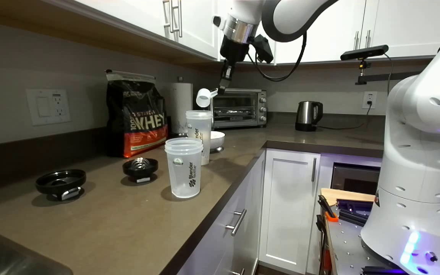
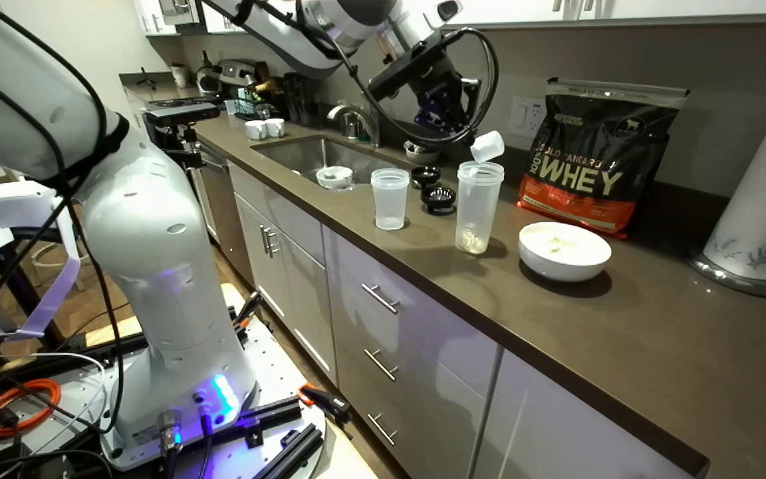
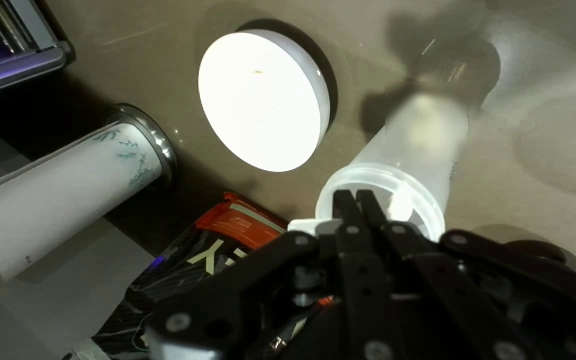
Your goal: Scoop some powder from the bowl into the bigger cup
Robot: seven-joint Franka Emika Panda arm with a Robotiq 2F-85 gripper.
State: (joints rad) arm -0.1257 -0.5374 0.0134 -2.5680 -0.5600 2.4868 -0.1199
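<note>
The bigger cup (image 2: pixel 480 206) stood upright on the counter (image 2: pixel 662 346), pale powder (image 2: pixel 471 241) at its bottom. Just above its mouth the gripper (image 3: pixel 356 195) was pinched narrow on a white scoop (image 1: pixel 204 97), the end of whose handle was hidden by the fingers (image 3: pixel 344 206). I couldn't tell whether scoop and rim touched, nor what lay in the scoop. In an exterior view the shorter cup (image 1: pixel 184 168), near the bigger cup, overlapped its lower part, and the white bowl (image 1: pixel 217 142) was partly hidden behind the bigger cup. Glare washed out the bowl's inside in the wrist view, where the gripper also covered part of the bigger cup's mouth. The whey bag (image 3: pixel 188 275), near the bigger cup, was cut off there and partly covered by the gripper. The paper towel roll (image 2: pixel 759 199), well apart from the bigger cup, ran out of an exterior view.
</note>
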